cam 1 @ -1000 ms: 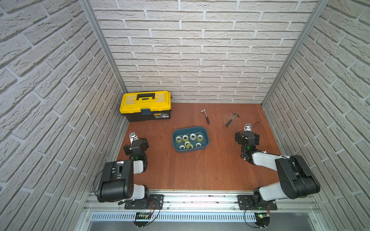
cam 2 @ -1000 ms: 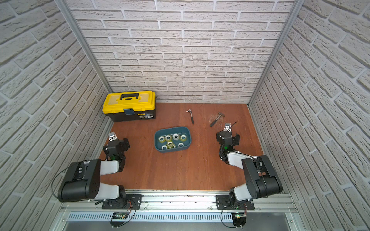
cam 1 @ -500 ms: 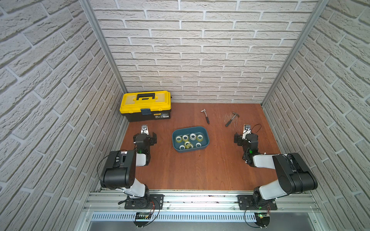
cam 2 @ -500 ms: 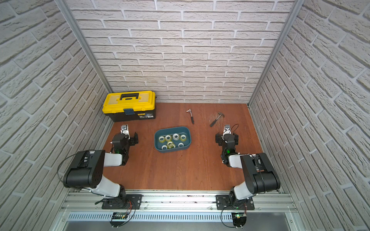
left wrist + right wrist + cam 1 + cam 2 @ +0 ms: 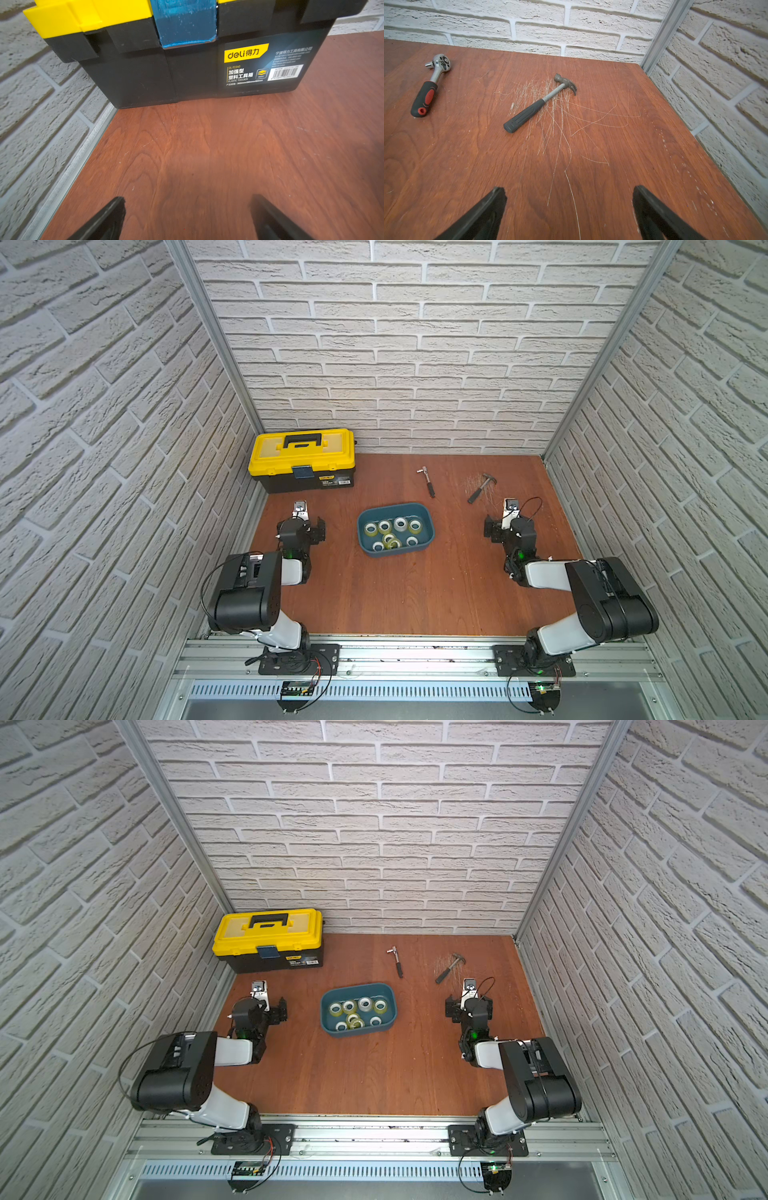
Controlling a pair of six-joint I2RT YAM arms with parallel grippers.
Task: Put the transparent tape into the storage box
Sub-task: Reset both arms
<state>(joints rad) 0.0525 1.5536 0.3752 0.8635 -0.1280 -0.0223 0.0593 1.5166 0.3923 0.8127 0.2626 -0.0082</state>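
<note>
Leftmost, the yellow-lidded toolbox (image 5: 305, 456) sits in the back corner of the wooden table (image 5: 395, 593), lid closed. The left gripper (image 5: 188, 199) hovers low over bare wood just in front of the toolbox and faces its black front wall. Its two dark fingers are spread wide apart with nothing between them.

Near the middle of the table, the teal storage box (image 5: 401, 552) holds the transparent tape rolls (image 5: 388, 538). Several lie on its floor, and two near the centre overlap. The tape is well apart from both sets of fingers, with the box roughly midway between the two arms.

Further right, a ratchet wrench (image 5: 428, 483) with a black and red handle lies beside a small hammer (image 5: 482, 487) that rests on a patch of fine scratches. The right gripper (image 5: 568, 188) points towards these two tools, near the hammer but not touching it. Its fingers are likewise wide apart and hold nothing.
</note>
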